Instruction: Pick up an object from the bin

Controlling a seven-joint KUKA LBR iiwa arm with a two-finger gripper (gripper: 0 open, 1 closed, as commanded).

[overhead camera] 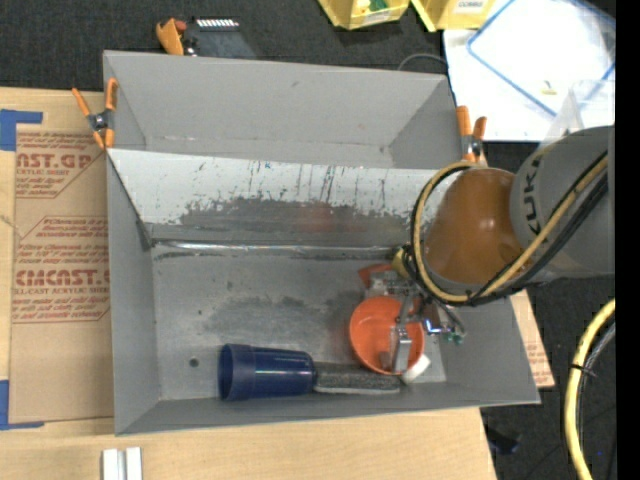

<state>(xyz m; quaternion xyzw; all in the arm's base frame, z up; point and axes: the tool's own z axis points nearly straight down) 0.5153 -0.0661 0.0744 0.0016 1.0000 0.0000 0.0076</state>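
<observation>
My gripper (405, 346) reaches down at the bin's front right, right at the right-hand rim of an orange bowl (370, 333). The bowl rests on the bin floor with its opening turned toward the gripper. A small white piece (419, 366) lies just below and to the right of the gripper. A flat dark grey strip (352, 380) lies along the front wall, under the bowl's lower edge.
A dark blue cup (262, 371) lies on its side by the front wall, left of the grey strip. The arm's orange cover and yellow-black cables hang over the bin's right side.
</observation>
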